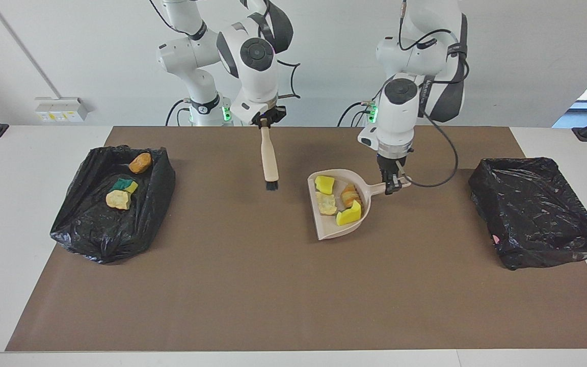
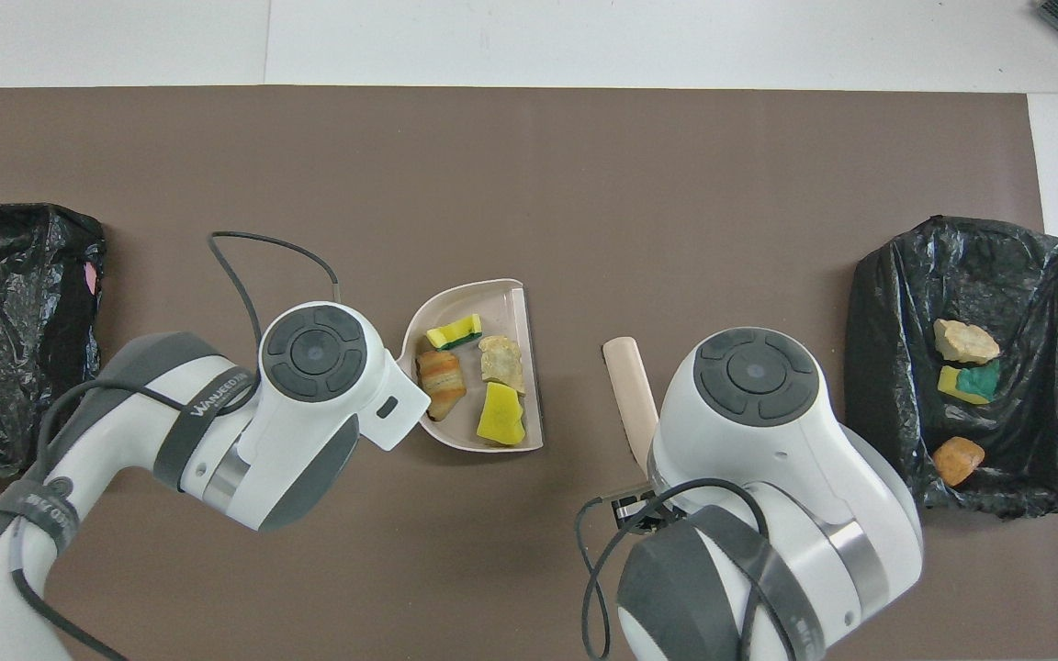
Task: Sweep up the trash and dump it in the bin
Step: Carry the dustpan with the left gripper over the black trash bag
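the bench (image 1: 293,306) carries two black-lined bins. the bin at the right arm's end (image 1: 112,204) already holds three scraps; the bin at the left arm's end (image 1: 535,211) shows none.

the dustpan (image 1: 337,204) hangs over the middle of the bench, toward the left arm's end, the left gripper (image 1: 392,184) clenched on its handle. the trash (image 1: 337,200) in hand, four pieces, lies in the pan: two yellow sponge bits, a pale lump, an orange-brown lump.

the brush (image 1: 269,158) juts roughly level, bristles down, from the right gripper (image 1: 265,122), which is clamped on its handle, clear of the pan.

judgement: sweeping looks done for this load; the step in hand is carrying the pan to a bin. recommend keeping the open lip level or slightly raised in transit, as the pieces sit loose near the lip. tip only once the lip is over the liner's middle. the brush should hold clear.
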`<control>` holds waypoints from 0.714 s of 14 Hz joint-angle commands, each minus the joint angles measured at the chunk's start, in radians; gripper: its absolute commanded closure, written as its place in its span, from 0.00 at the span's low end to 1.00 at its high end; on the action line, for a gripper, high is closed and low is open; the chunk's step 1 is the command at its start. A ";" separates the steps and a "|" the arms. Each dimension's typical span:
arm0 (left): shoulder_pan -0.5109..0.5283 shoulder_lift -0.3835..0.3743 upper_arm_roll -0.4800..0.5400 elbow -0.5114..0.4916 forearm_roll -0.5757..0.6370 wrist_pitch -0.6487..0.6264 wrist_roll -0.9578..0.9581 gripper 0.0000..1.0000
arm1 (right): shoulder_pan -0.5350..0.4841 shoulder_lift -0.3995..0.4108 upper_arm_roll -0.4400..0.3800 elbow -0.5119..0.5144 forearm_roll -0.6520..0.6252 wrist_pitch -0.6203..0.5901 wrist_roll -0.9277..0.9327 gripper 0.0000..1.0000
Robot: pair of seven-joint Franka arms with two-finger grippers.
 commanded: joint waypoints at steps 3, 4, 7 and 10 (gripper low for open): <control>0.226 -0.124 -0.002 -0.019 -0.009 -0.083 0.108 1.00 | 0.124 0.025 0.007 -0.036 0.073 0.064 0.137 1.00; 0.285 -0.131 -0.002 -0.012 -0.007 -0.089 0.126 1.00 | 0.141 0.030 0.008 -0.043 0.073 0.084 0.153 1.00; 0.475 -0.139 0.002 0.045 -0.010 -0.100 0.342 1.00 | 0.193 0.030 0.007 -0.101 0.076 0.175 0.213 1.00; 0.680 -0.121 0.004 0.094 -0.076 -0.084 0.462 1.00 | 0.236 0.028 0.007 -0.181 0.076 0.269 0.222 1.00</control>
